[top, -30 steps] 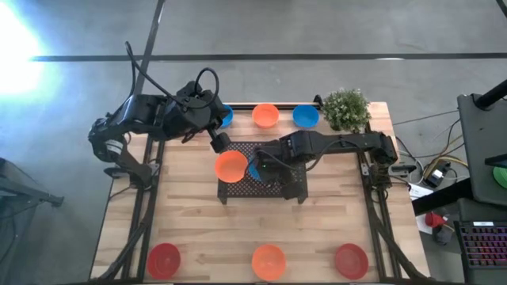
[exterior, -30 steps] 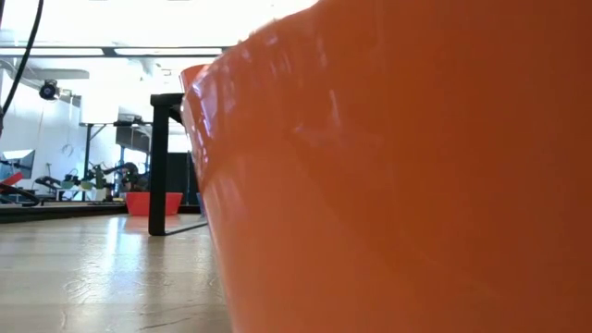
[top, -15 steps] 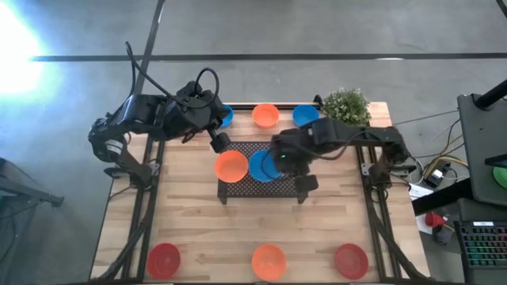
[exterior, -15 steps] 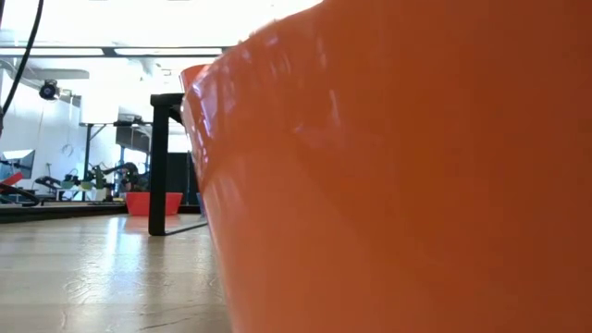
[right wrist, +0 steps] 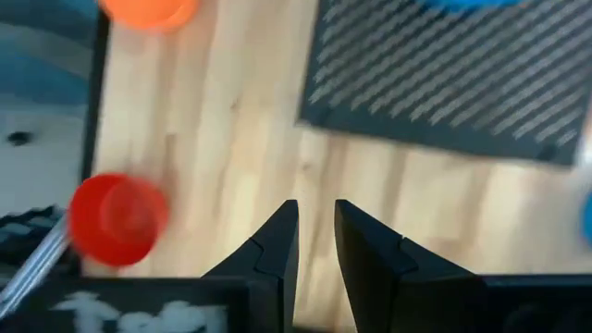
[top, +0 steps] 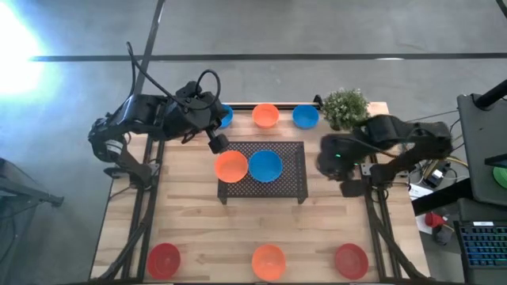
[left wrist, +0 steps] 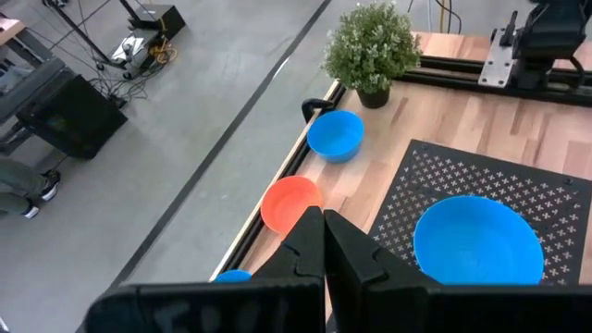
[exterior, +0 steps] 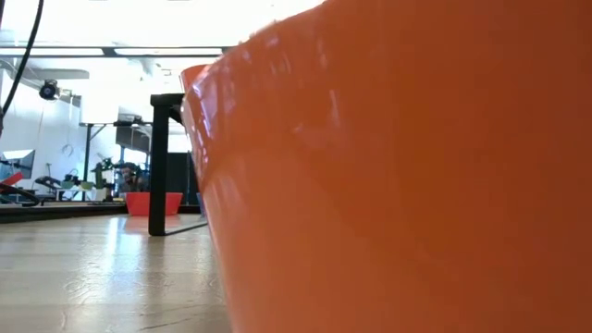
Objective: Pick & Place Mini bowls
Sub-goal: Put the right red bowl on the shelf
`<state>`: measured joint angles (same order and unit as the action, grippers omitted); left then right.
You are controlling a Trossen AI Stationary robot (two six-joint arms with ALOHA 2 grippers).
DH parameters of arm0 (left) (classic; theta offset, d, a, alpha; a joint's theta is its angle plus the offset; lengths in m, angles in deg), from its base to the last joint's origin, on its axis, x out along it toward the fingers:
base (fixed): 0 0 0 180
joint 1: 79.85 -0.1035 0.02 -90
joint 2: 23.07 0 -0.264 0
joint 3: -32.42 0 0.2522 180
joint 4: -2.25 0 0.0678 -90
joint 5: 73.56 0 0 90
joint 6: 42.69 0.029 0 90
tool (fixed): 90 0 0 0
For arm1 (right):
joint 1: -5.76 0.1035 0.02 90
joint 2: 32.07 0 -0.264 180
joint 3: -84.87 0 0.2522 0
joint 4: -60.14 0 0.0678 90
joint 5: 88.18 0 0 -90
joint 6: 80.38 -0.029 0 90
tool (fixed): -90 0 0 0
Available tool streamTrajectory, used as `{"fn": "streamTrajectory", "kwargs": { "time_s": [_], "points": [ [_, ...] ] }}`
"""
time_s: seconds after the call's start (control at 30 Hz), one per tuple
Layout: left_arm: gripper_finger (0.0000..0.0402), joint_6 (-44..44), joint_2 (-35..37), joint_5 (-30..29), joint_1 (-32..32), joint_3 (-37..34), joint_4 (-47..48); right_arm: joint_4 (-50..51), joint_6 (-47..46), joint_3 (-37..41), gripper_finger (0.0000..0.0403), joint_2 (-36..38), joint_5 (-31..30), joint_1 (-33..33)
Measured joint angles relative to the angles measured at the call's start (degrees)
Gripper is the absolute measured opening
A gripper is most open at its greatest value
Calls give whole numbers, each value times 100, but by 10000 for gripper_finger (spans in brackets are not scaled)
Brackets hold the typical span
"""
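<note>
In the high view a blue mini bowl (top: 265, 165) and an orange one (top: 231, 166) sit side by side on the dark mesh rack (top: 287, 180). Two blue bowls (top: 305, 116) and an orange bowl (top: 265, 115) stand along the far edge. Two red bowls (top: 164, 258) and an orange bowl (top: 268, 261) stand along the near edge. My left gripper (left wrist: 324, 227) is shut and hovers over the rack's far left corner, next to the orange bowl; it does not touch it. My right gripper (right wrist: 314, 231) is nearly shut, above bare wood to the right of the rack.
A small green potted plant (top: 346, 107) stands at the far right corner. In the low view the near orange bowl (exterior: 398, 176) fills most of the picture, with a rack leg (exterior: 157, 162) and a red bowl (exterior: 153, 203) behind. Bare wood lies between the rack and the near row.
My right arm has drawn back from over the rack toward the table's right edge. The blue bowl it was over now rests uncovered on the rack beside the orange one.
</note>
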<state>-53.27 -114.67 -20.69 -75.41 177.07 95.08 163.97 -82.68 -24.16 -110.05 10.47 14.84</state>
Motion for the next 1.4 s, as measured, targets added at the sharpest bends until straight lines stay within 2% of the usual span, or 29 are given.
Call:
{"fn": "streamTrajectory", "kwargs": {
  "time_s": [0.1,0.2,0.3,0.43,0.53,0.67,1.0,1.4],
  "points": [
    [0,31,0,0,0,0,4,-13,-187,581,68,438,78,343],
    [0,77,0,0,-1,2,25,-118,-749,1115,65,796,152,794],
    [0,97,0,0,-2,0,36,-224,-1607,1603,63,1028,676,1255],
    [0,100,0,0,-10,0,33,-358,-2387,2162,63,1098,1173,2000],
    [0,96,0,0,-10,0,33,-674,-2532,2490,63,1049,1426,2516],
    [0,43,0,0,-10,2,31,-1059,-2586,2798,63,873,1440,2991],
    [0,-8,0,0,-10,0,26,-2143,-2924,3320,63,420,1429,3167],
    [0,19,0,0,-10,0,36,-3639,-3071,4077,63,348,1232,3320]
  ]
}}
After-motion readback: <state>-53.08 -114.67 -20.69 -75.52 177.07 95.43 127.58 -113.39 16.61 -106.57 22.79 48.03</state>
